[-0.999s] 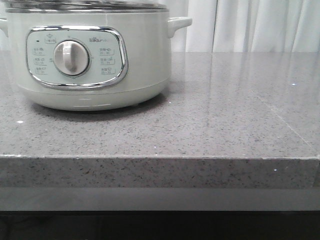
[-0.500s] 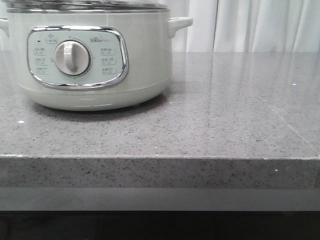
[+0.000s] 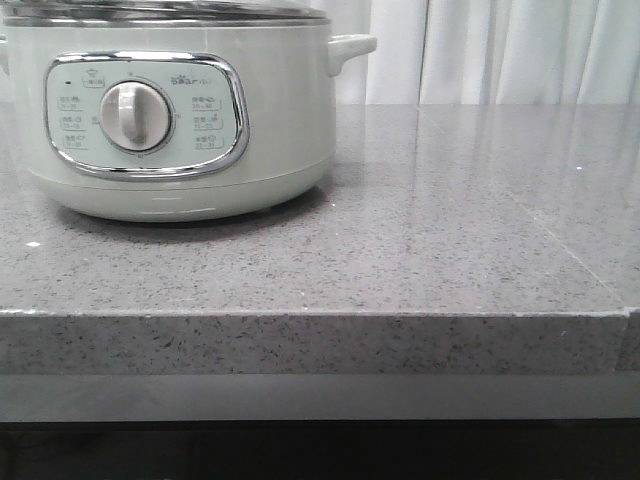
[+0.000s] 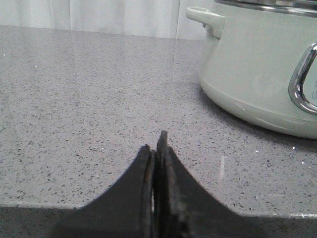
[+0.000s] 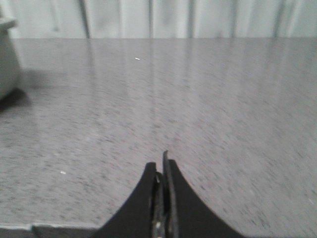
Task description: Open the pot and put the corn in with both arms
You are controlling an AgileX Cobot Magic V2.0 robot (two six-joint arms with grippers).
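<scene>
The pot [image 3: 170,110] sits on the speckled counter [image 3: 420,230] before white curtains [image 3: 500,50]; left end effector [image 4: 157,148] and right end effector [image 5: 161,168] are both closed and empty.

I count one pot [image 3: 180,110] on the desk [image 3: 420,250], at the far left. It carries one chrome-framed control panel [image 3: 146,115] with one round dial [image 3: 135,115] at its middle. Around that dial I make out seven small printed labels, four on the left and three on the right. Of its side handles, one [image 3: 350,48] shows whole on the right, and only a sliver of a second at the left edge. There is one steel rim around the top. I have two claws: my left claw [image 4: 157,148] and my right claw [image 5: 161,166], each with two fingers pressed together. One white curtain [image 3: 500,50] hangs behind the desk. No corn is in view.
</scene>
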